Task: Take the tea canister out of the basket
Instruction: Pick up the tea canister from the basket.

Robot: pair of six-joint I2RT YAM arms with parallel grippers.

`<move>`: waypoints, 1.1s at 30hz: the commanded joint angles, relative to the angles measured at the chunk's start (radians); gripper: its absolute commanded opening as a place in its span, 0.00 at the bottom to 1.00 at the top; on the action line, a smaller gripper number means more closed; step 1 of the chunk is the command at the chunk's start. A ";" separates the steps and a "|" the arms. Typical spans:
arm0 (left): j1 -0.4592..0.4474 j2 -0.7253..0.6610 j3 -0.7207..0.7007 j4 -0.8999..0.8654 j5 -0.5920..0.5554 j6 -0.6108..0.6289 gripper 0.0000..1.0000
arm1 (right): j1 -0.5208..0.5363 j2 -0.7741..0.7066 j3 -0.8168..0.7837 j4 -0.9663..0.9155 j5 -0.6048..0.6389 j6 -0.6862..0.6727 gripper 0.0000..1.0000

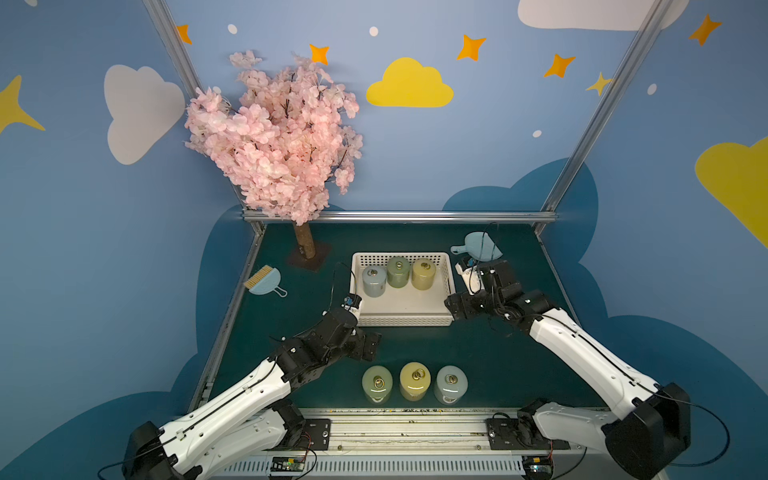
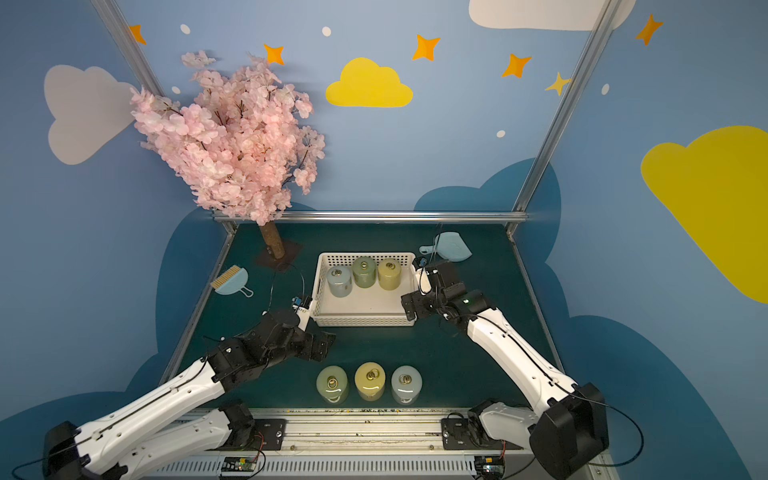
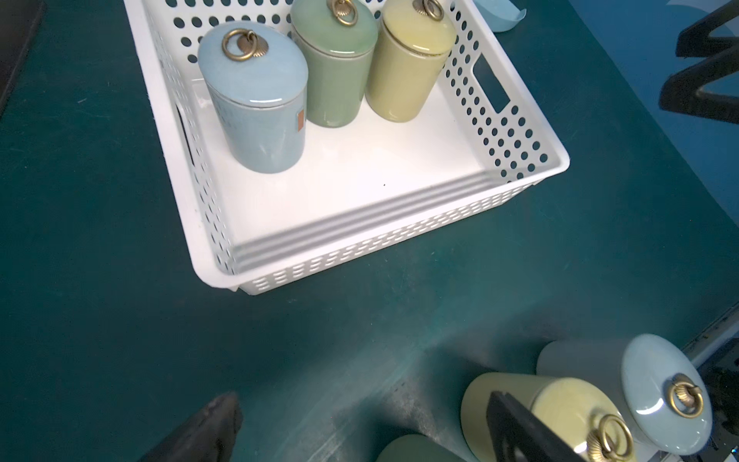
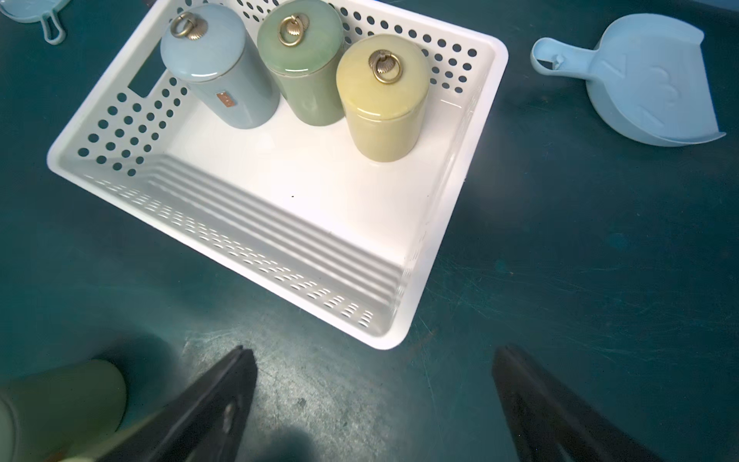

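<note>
Three tea canisters (image 1: 398, 272) stand along the far wall of the basket (image 1: 405, 320). The left pincer (image 1: 368, 345) and right pincer (image 1: 455, 309), both spread and empty, hang outside its near corners, apart from the canisters.

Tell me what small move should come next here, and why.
Probably lift the right end effector up and over the basket rim toward the yellow canister. The end effector is open and empty beside the basket's front right corner. Of the canisters inside, the yellow one stands nearest that side, upright, with its top clear.
</note>
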 commanded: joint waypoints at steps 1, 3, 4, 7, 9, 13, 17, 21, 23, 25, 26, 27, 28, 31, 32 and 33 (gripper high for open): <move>0.039 -0.009 -0.026 0.095 0.027 0.036 1.00 | -0.015 0.048 0.047 0.043 -0.024 -0.030 0.98; 0.052 -0.013 -0.054 0.143 0.020 0.047 1.00 | -0.020 0.087 0.068 0.057 -0.034 -0.038 0.98; 0.055 -0.014 -0.068 0.166 0.018 0.054 1.00 | -0.022 0.102 0.077 0.064 -0.036 -0.043 0.98; 0.060 -0.015 -0.104 0.243 0.007 0.086 1.00 | -0.027 0.167 0.111 0.083 -0.047 -0.053 0.98; 0.061 -0.013 -0.126 0.285 -0.003 0.103 1.00 | -0.029 0.215 0.151 0.080 -0.055 -0.061 0.98; 0.062 -0.025 -0.174 0.360 -0.020 0.139 1.00 | -0.031 0.303 0.225 0.068 -0.065 -0.081 0.98; 0.063 -0.042 -0.215 0.409 -0.044 0.165 1.00 | -0.035 0.393 0.310 0.035 -0.067 -0.098 0.98; 0.063 -0.052 -0.243 0.444 -0.058 0.185 1.00 | -0.035 0.478 0.401 -0.014 -0.079 -0.116 0.98; 0.063 -0.055 -0.253 0.454 -0.060 0.194 1.00 | -0.037 0.521 0.445 -0.033 -0.089 -0.125 0.98; 0.063 -0.055 -0.258 0.458 -0.064 0.198 1.00 | -0.037 0.562 0.488 -0.054 -0.097 -0.138 0.98; 0.063 -0.058 -0.260 0.460 -0.065 0.201 1.00 | -0.038 0.584 0.507 -0.061 -0.102 -0.144 0.98; 0.064 -0.058 -0.262 0.461 -0.067 0.204 1.00 | -0.037 0.602 0.523 -0.068 -0.103 -0.148 0.98; 0.063 -0.059 -0.264 0.461 -0.071 0.207 1.00 | -0.037 0.621 0.540 -0.073 -0.103 -0.151 0.98; 0.063 -0.063 -0.274 0.464 -0.082 0.213 1.00 | -0.037 0.673 0.577 -0.077 -0.103 -0.156 0.98; 0.064 -0.067 -0.277 0.466 -0.085 0.212 1.00 | -0.037 0.689 0.591 -0.079 -0.103 -0.159 0.98; 0.063 -0.069 -0.281 0.467 -0.086 0.212 1.00 | -0.037 0.701 0.602 -0.081 -0.105 -0.162 0.98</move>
